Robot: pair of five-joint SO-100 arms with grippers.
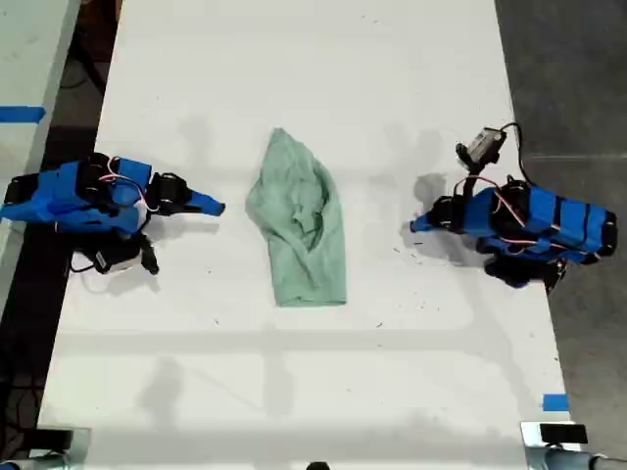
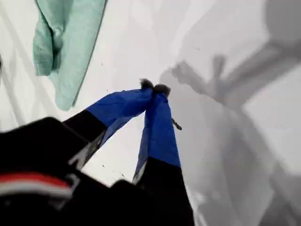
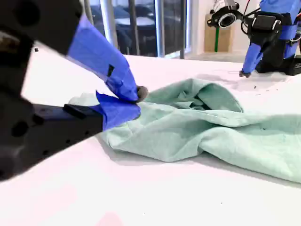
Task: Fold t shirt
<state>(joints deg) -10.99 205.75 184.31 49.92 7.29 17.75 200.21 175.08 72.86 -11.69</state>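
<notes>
Lying bunched and wrinkled mid-frame in exterior view: small pale mint-green cloth t shirt (image 1: 299, 220), on white surface (image 1: 294, 392), not yet folded. First tool (image 1: 416, 225) at exterior view's right, second tool (image 1: 217, 207) at its left, both jaws closed on nothing. Each near shirt, apart from it; flanking probably for two-sided grab.

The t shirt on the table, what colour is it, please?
Pale mint green, clearest in the exterior view.

Exterior view looks straight down; both wrist views share the t shirt (image 1: 299, 223).
</notes>
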